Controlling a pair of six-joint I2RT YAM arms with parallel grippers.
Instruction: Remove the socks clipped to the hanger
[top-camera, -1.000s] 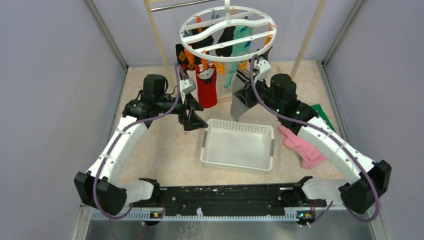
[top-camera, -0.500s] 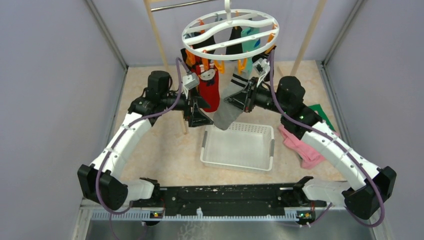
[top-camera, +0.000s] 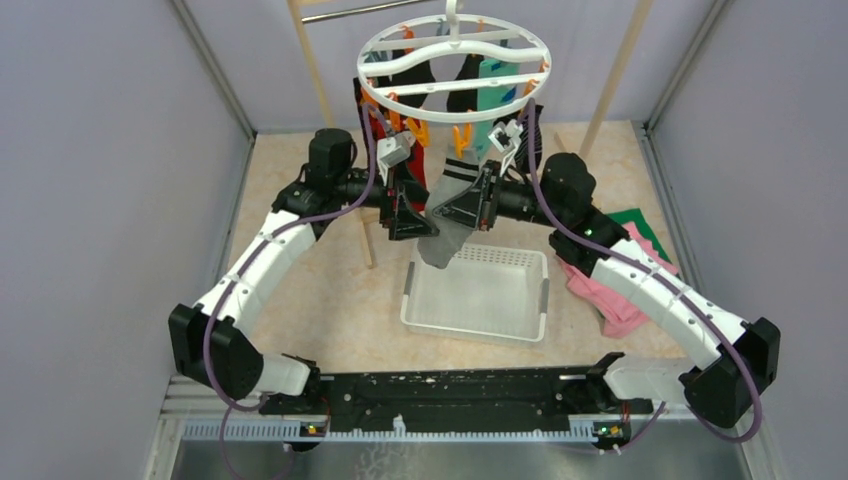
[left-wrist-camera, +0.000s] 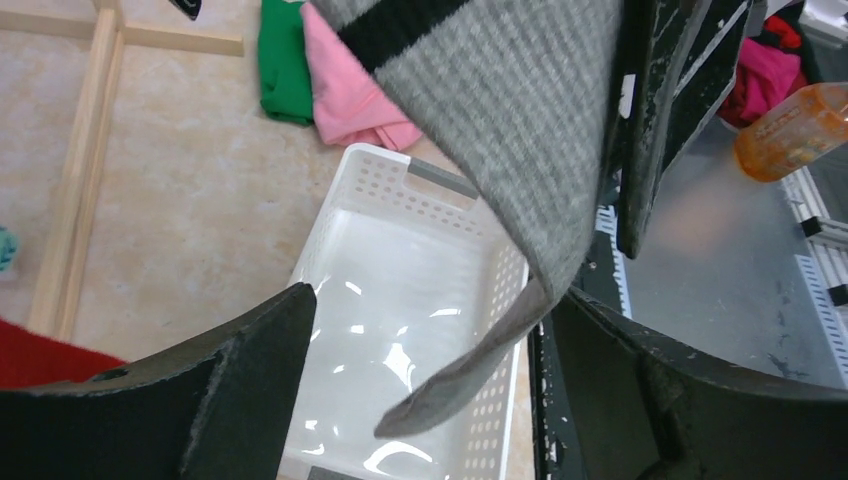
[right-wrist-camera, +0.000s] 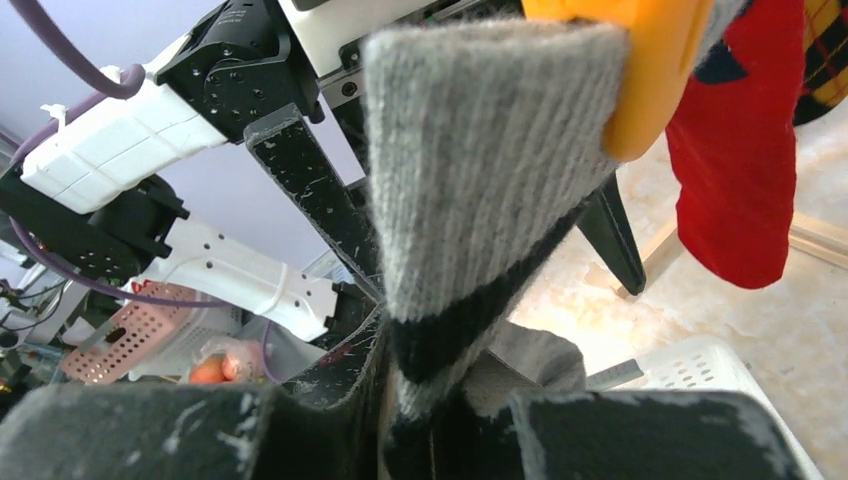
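The grey sock (top-camera: 447, 215) is still fastened to the hanger (top-camera: 430, 105) by an orange clip (right-wrist-camera: 640, 70). It stretches down over the white basket (top-camera: 500, 255), which looks empty. A red sock (right-wrist-camera: 740, 180) and a teal sock (top-camera: 492, 85) also hang clipped, so most of the job seems left. The right gripper (top-camera: 470, 205) is clamped narrow on the grey sock near its black stripe. The left gripper (left-wrist-camera: 430, 330) stands wide, the sock's toe dangling between its fingers, holding nothing.

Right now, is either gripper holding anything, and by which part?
The right gripper grips the grey sock at its black stripe, below the orange clip. The left gripper is open, holding nothing.
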